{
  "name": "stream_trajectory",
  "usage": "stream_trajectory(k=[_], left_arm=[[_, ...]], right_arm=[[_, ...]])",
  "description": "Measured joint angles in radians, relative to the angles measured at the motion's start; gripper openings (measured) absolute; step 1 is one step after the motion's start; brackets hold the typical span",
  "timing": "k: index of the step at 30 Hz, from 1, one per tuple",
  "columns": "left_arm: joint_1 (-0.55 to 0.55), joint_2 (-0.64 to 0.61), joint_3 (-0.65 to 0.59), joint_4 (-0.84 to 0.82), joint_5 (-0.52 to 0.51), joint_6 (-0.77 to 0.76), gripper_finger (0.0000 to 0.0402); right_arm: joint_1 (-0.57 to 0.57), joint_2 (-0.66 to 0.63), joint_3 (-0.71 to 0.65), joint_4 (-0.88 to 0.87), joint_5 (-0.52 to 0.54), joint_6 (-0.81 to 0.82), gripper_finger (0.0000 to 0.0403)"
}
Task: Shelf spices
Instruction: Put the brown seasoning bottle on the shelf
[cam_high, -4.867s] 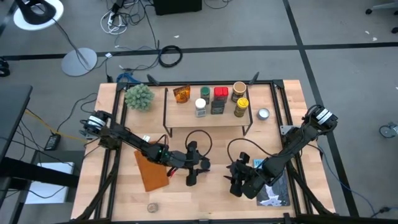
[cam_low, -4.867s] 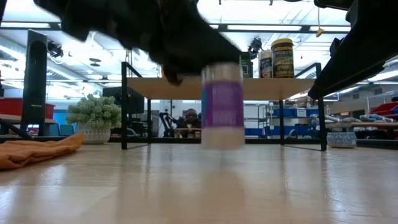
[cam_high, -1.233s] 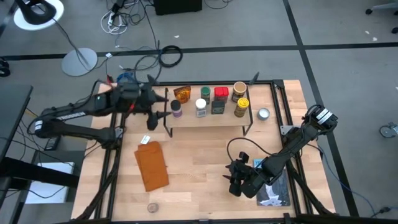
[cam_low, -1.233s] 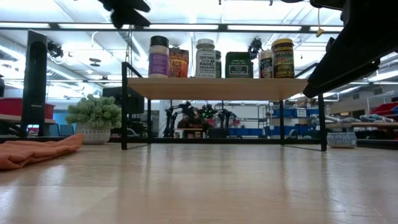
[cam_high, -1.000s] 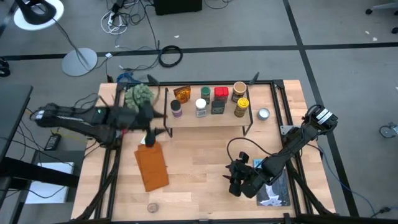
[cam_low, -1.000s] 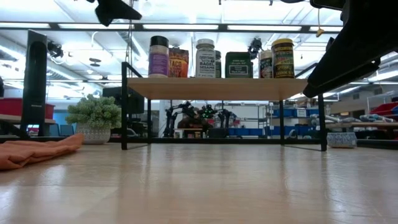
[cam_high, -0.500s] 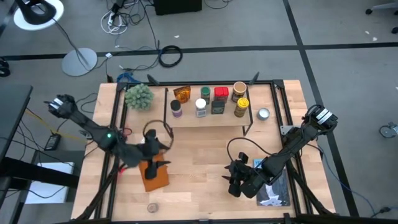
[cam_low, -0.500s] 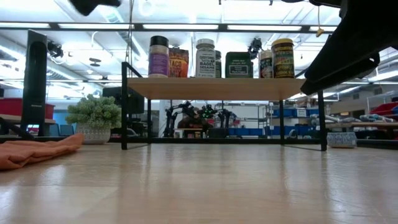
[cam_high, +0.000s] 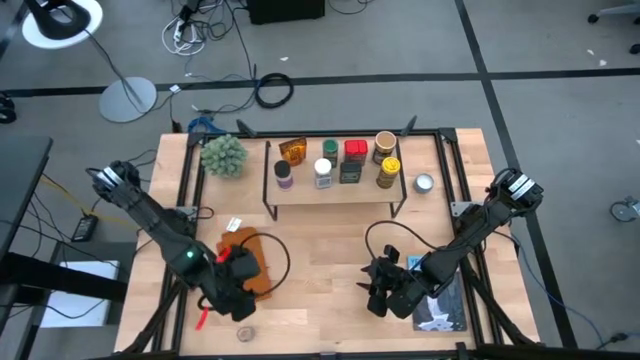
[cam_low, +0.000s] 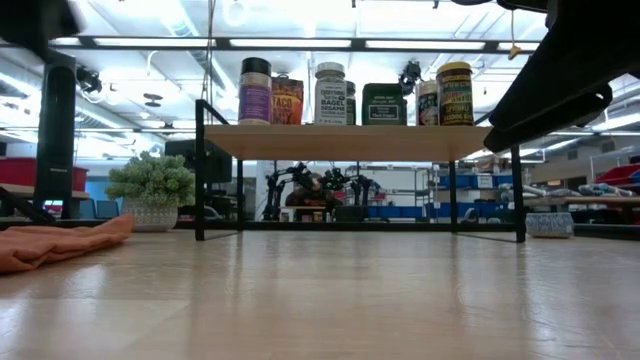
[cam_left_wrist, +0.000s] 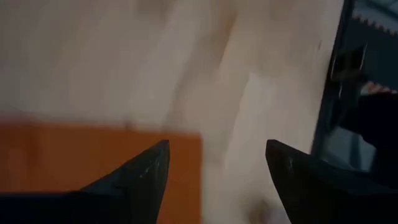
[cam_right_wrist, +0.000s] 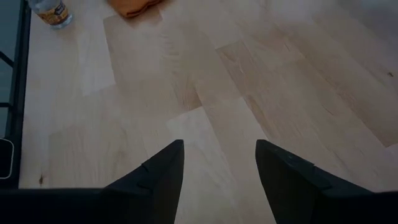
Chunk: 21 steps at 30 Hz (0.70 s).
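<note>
High view: the left hand (cam_high: 232, 297) hangs over the orange cloth (cam_high: 255, 268), well apart from the shelf (cam_high: 335, 188), where the spices (cam_high: 340, 163) stand. Left wrist view: its fingers (cam_left_wrist: 144, 171) are spread wide, holding nothing. Right wrist view: the right hand (cam_right_wrist: 219, 163) is parted, empty, above the bare surface (cam_right_wrist: 205, 93).

The pale wooden tabletop (cam_low: 330, 300) shines smooth and glossy, the shelf (cam_low: 350, 142) pairs a light wood board with thin black metal legs, and the orange cloth (cam_low: 55, 245) looks soft and matt.
</note>
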<state>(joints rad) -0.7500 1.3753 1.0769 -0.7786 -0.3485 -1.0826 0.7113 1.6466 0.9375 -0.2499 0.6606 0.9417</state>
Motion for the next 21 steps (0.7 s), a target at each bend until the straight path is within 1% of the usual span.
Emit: stream_trajectory(k=[4,7,15,17,19,21], left_arm=[[-0.031,0.048,0.001,-0.020,0.142,-0.187,0.0270],[-0.066,0.082,0.001,0.000,0.190,-0.299,0.0270],[-0.167,0.167,0.001,0.128,0.177,-0.547,0.0270],[-0.189,0.195,0.016,0.124,0.177,-0.621,0.0270],[-0.208,0.227,0.045,0.085,0.177,-0.682,0.0270],[-0.215,0.260,0.088,0.055,0.176,-0.720,0.0270]], right_arm=[[-0.001,0.000,0.000,0.000,0.000,0.000,0.0199],[-0.001,0.000,0.000,0.002,0.000,0.003,0.0199],[0.000,0.000,0.000,0.002,0.000,0.061,0.0199],[0.006,0.002,0.000,0.005,0.001,0.063,0.0199],[0.010,0.004,0.000,0.009,0.000,0.061,0.0199],[0.014,0.004,0.000,0.010,0.000,0.060,0.0199]])
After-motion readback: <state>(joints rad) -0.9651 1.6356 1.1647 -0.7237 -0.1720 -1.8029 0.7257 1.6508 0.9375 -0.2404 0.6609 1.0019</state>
